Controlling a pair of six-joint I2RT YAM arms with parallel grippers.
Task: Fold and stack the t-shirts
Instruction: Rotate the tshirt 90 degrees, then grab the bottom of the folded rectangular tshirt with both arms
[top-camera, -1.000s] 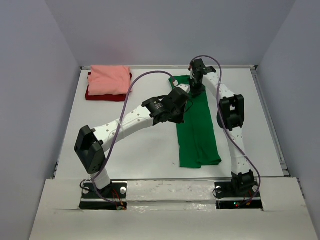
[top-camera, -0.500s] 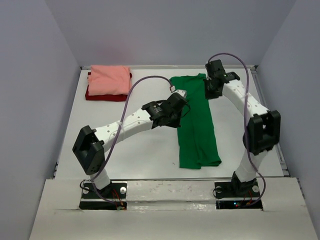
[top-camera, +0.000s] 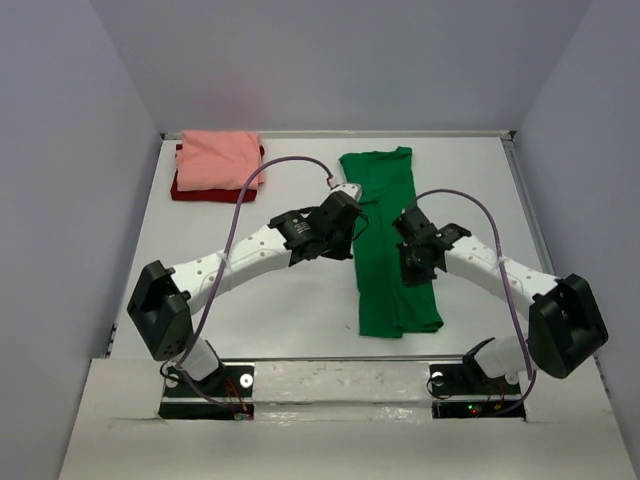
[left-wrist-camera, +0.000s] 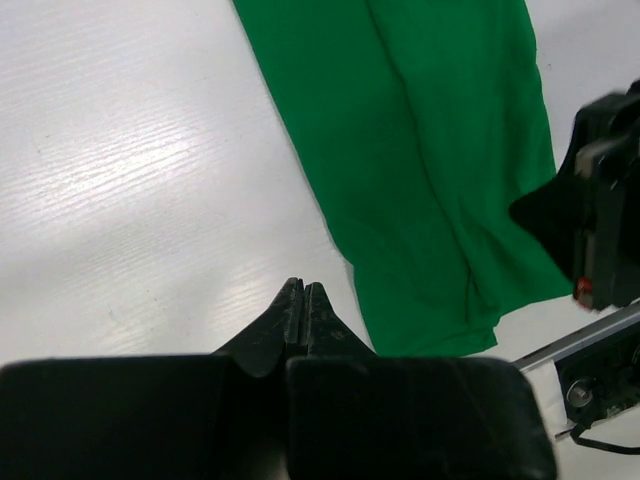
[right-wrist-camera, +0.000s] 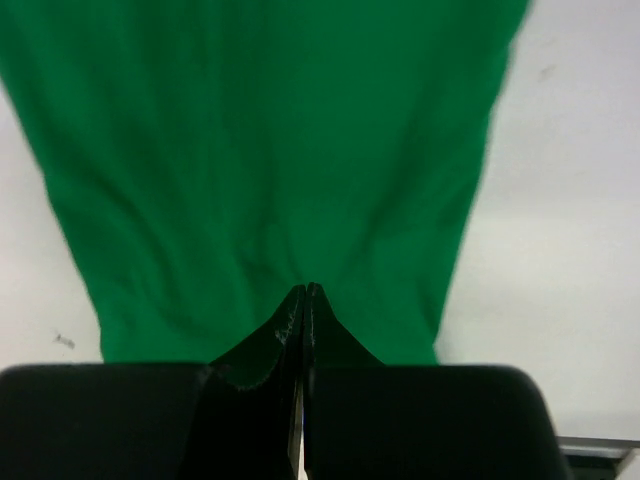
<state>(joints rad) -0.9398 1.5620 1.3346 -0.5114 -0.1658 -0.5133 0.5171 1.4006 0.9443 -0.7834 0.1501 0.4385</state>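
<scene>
Bright green cotton t-shirt folded lengthwise. Left hand and right hand closed, empty; recommend pinching both near-edge corners evenly.

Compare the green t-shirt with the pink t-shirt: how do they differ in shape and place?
The green t-shirt is a long narrow strip; the pink t-shirt is a compact folded rectangle. The green one lies on the table, centre-right; the pink one sits on the dark red t-shirt, far left. Both are plain-coloured.
</scene>
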